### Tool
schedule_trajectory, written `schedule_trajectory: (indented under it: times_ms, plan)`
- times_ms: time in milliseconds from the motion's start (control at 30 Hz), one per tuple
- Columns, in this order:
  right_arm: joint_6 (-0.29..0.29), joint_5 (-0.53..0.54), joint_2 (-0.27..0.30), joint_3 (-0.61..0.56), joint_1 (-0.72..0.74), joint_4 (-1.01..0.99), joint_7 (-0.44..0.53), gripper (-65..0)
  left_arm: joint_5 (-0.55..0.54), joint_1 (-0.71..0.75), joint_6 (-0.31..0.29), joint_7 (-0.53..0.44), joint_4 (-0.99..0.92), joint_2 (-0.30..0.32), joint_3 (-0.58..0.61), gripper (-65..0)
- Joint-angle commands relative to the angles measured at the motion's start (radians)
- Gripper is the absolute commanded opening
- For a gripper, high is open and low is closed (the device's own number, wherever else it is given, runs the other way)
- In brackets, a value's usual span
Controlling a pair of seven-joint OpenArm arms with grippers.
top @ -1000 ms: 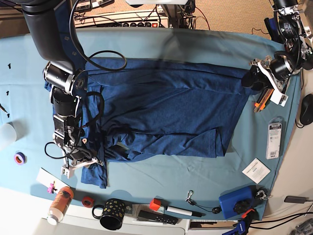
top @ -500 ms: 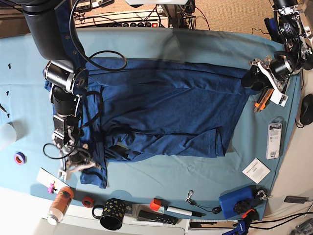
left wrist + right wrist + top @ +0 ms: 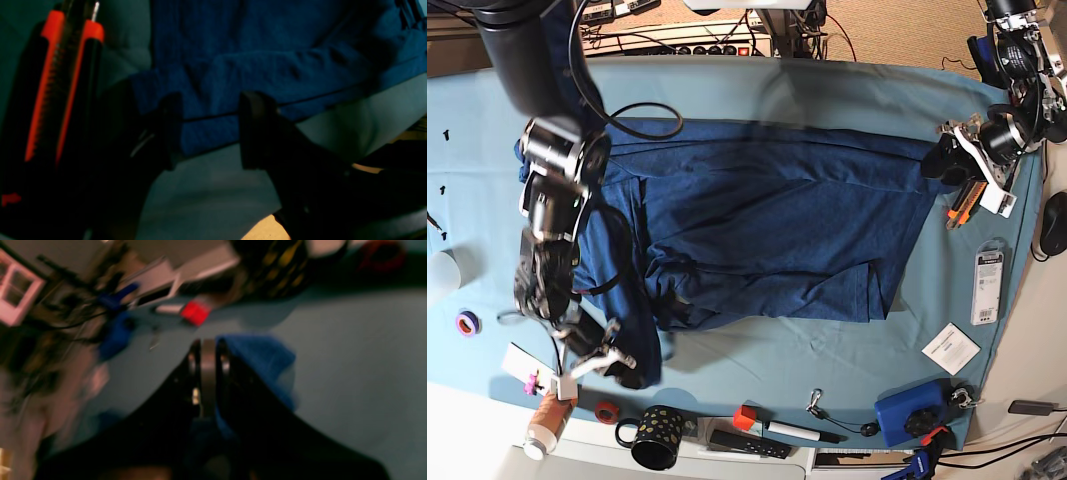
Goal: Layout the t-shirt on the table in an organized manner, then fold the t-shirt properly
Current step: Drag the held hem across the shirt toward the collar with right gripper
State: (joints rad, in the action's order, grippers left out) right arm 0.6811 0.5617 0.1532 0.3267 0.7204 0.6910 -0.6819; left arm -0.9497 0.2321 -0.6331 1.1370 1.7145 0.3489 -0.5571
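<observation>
— Lifting since a second ago: the right end effector is raising a corner of the dark navy heathered t-shirt off the teal-clothed tabletop.

— Right wrist view: it's clenching fabric. Left wrist view: the left end effector is gaping, hovering above the t-shirt.

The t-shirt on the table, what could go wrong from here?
The right end effector pinches only a small edge of the t-shirt, so the fabric could slip out. Near it stand a mug and a bottle that a stray move might hit.
</observation>
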Motion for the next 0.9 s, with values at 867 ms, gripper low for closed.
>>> schedule_trajectory:
  times_ms: [867]
  plan:
    - [0.017, 0.011, -0.117, -0.615, -0.443, 0.835, -0.174, -65.0, -0.015, -0.008, -0.003, -0.031, 0.015, 0.014, -0.006, -37.3]
